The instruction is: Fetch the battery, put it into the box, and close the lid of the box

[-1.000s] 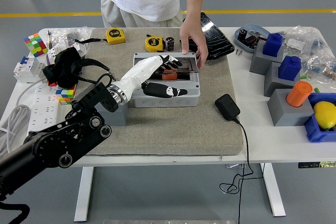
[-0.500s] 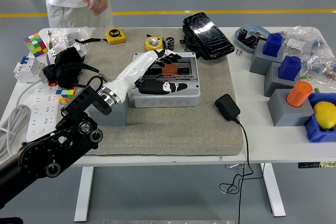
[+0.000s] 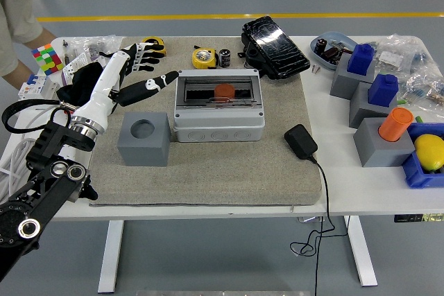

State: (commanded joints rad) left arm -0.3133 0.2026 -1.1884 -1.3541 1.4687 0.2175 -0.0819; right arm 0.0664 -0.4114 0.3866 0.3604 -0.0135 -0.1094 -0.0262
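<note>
Left hand clear of box; lid looks shut over battery.

Left hand (image 3: 135, 67) at upper left of frame, fingers spread, holding nothing; grey junction box (image 3: 218, 105) at centre on the felt mat (image 3: 208, 171), clear lid (image 3: 218, 93) lying flat, orange battery (image 3: 223, 91) visible under it; judgement: check the lid is latched, retract arm leftward, clearing the grey holder block (image 3: 143, 138); versus half a second ago, hand has left the box and swung up-left; the person (image 3: 17, 25) has moved to the left edge; right arm unseen.
</note>
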